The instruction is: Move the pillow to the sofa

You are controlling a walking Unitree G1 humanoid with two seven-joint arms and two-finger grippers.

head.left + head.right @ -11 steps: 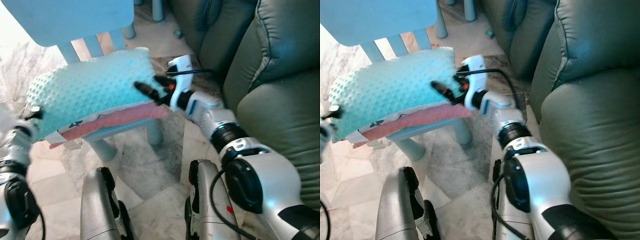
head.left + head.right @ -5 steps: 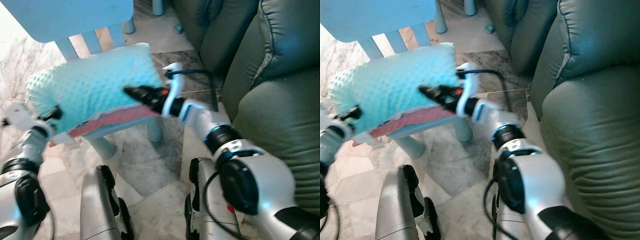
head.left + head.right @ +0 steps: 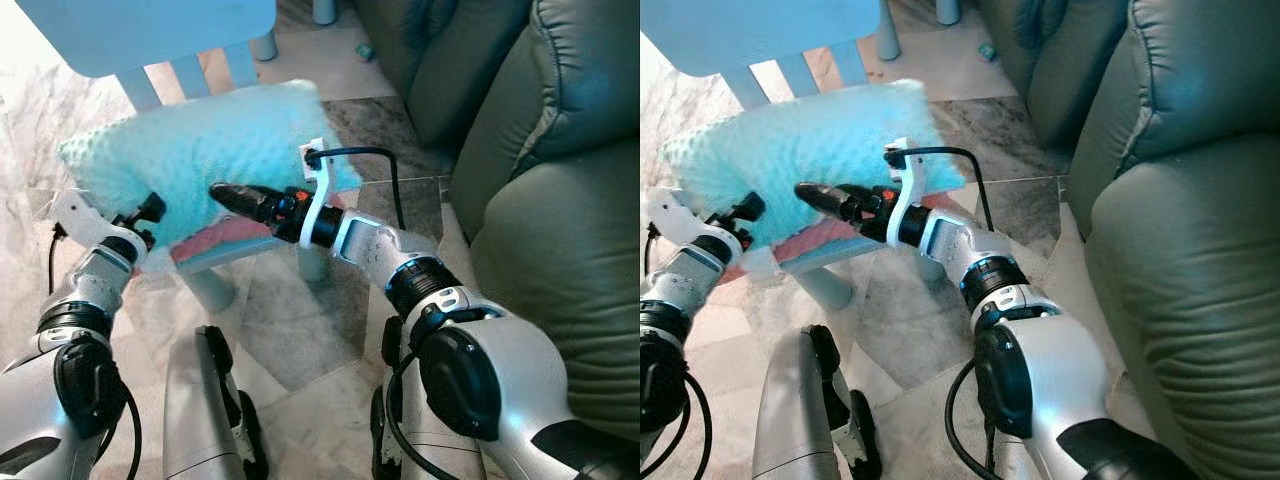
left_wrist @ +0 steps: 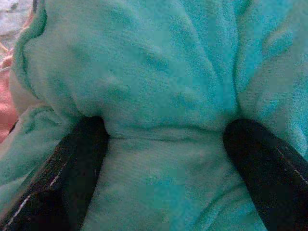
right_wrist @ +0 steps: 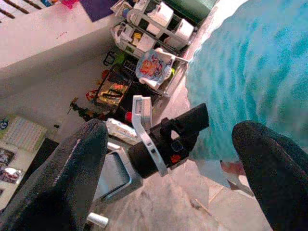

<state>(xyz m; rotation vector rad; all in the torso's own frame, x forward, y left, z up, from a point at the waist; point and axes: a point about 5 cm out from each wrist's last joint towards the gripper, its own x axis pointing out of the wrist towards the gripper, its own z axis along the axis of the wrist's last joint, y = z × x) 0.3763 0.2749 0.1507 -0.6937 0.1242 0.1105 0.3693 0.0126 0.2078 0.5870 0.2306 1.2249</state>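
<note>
Head views, my two arms at the pillow. The turquoise dimpled pillow [image 3: 200, 160] lies on the seat of a small light-blue chair [image 3: 150, 40], on top of a pink cushion [image 3: 215, 240] whose edge shows beneath it. My left gripper [image 3: 148, 215] sits at the pillow's near-left edge; in the left wrist view its two black fingers [image 4: 72, 168] stand wide apart with the plush fabric [image 4: 159, 120] bulging up between them and touching both, so I read this claw as spread wide and pressed into the pillow rather than pinched on it. The pink cushion [image 4: 7, 96] lies just outside one finger there.

My right gripper [image 3: 825, 197] reaches across in front of the pillow's near face, its tip pointing toward the left claw, the two well short of touching. In the right wrist view its fingers [image 5: 67, 173] are wide apart, the pillow [image 5: 250, 82] lies ahead and to one side of the gap, and the left gripper [image 5: 168, 137] shows between the fingers, farther off. I cannot tell from the head views whether the right fingers touch the fabric.

The dark green sofa [image 3: 560, 200] stands beyond my right arm, well apart from both claws and from the pillow. The marble floor [image 3: 290, 320] lies below the grippers, with the robot's silver legs [image 3: 205, 410] nearest the camera.
</note>
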